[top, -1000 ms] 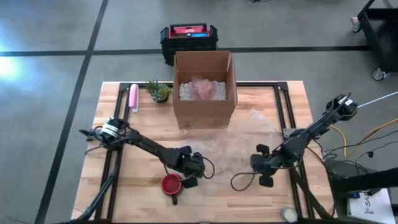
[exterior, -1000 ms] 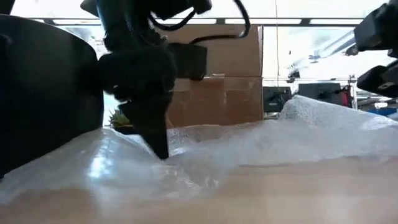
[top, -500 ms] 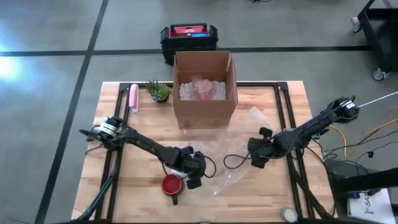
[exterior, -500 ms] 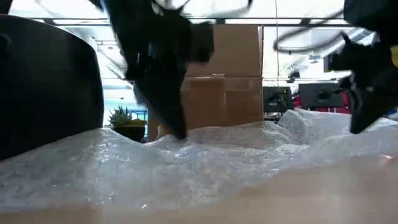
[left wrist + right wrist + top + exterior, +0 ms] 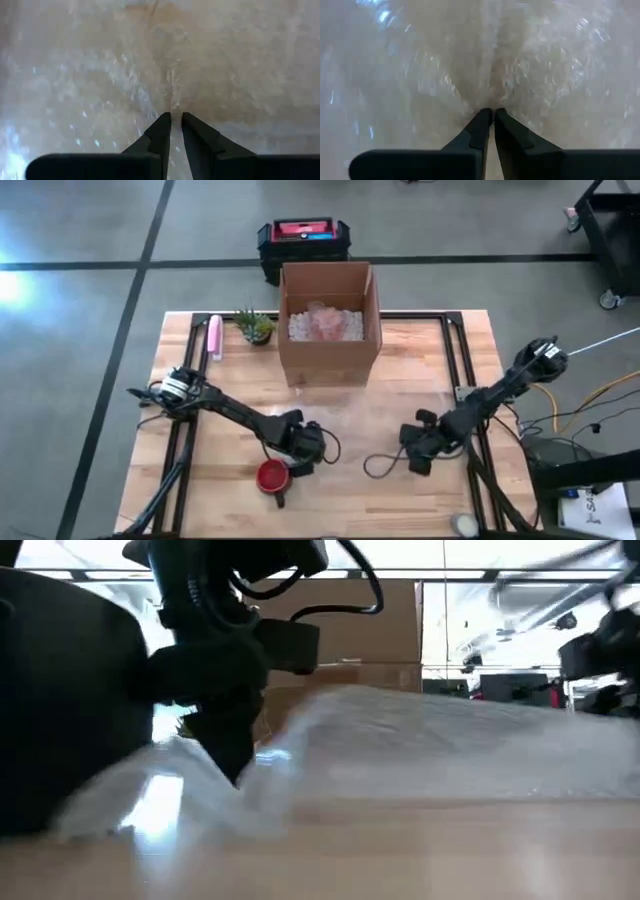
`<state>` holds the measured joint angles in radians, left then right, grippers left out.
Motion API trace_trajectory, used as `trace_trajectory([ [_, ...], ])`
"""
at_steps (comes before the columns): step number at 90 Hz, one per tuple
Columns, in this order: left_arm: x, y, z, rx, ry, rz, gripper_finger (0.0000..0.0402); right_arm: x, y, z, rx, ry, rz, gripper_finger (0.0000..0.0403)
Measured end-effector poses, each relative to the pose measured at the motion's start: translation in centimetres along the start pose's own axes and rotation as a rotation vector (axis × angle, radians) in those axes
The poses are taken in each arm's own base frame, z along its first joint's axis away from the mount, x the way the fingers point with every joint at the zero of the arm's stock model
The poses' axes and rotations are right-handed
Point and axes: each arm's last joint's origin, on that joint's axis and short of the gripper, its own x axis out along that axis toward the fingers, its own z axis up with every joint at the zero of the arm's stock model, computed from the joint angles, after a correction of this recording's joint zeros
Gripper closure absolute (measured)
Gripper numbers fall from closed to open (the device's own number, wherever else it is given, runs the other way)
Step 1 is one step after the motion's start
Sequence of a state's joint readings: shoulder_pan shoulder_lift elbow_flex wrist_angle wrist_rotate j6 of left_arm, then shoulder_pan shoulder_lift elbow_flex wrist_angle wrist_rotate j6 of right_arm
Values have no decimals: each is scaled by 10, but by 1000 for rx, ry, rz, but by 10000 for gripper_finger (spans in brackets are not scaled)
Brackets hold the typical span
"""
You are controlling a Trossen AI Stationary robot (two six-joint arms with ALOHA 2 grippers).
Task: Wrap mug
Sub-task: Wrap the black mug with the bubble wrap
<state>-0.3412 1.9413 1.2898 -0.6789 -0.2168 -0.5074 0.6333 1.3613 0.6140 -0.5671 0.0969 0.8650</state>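
Observation:
A red mug (image 5: pixel 272 476) stands upright near the table's front edge, left of centre, and shows as a dark bulk (image 5: pixel 70 690) in the low view. A clear sheet of bubble wrap (image 5: pixel 370 420) lies spread between my two grippers and reaches up to the mug. My left gripper (image 5: pixel 300 452) is just right of the mug, shut on the wrap. My right gripper (image 5: pixel 418 452) is farther right, also shut on the wrap (image 5: pixel 440 735). My left gripper pinches a ridge of the bubble wrap (image 5: pixel 172 107) between its two fingertips, coming from above and pointing steeply down (image 5: pixel 235 755). The wrap puckers toward the pinch. My right gripper pinches a gathered fold of the wrap (image 5: pixel 493 102) between its fingertips; creases run out from the pinch.
An open cardboard box (image 5: pixel 329 320) with packing fill stands at the far middle. A small plant (image 5: pixel 255 327) and a pink object (image 5: pixel 214 337) lie at the far left. A round roll (image 5: pixel 462 524) sits at the front right corner.
My right gripper went toward the table's far edge with the wrap, then came back toward the near edge. My left gripper shifted a little beside the mug. The wrap between them has moved with them and now stretches flatter and higher in the low view.

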Motion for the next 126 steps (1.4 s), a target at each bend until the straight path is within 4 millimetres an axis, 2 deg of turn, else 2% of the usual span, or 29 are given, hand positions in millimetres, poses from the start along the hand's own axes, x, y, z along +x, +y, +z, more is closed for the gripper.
trace_trajectory([
  [12, -9, 2, 2, 7, -17, -13, 365, -8, 10, 4, -17, -37, 21, 390],
  [34, -43, 4, 10, -61, -84, -114, 353, -18, 16, 11, -70, -71, 28, 389],
  [44, -60, 10, 12, -86, -122, -151, 313, -19, 16, 12, -75, -79, 21, 389],
  [57, -88, 19, 12, -97, -181, -188, 235, -19, 16, 12, -80, -84, 19, 389],
  [67, -115, 28, 4, -180, -191, -204, 189, -23, 15, 14, -100, -101, 23, 389],
  [75, -133, 30, -9, -217, -183, -180, 170, -29, 18, 20, -106, -129, 47, 389],
  [88, -148, 23, -34, -218, -131, -165, 167, -38, 26, 29, -166, -176, 86, 389],
  [98, -149, 15, -48, -211, -76, -143, 179, -40, 31, 34, -214, -227, 116, 389],
  [110, -147, 9, -53, -207, -62, -136, 198, -39, 32, 39, -206, -300, 85, 389],
  [126, -145, 10, -54, -233, -52, -129, 218, -37, 32, 40, -175, -303, 76, 389],
])
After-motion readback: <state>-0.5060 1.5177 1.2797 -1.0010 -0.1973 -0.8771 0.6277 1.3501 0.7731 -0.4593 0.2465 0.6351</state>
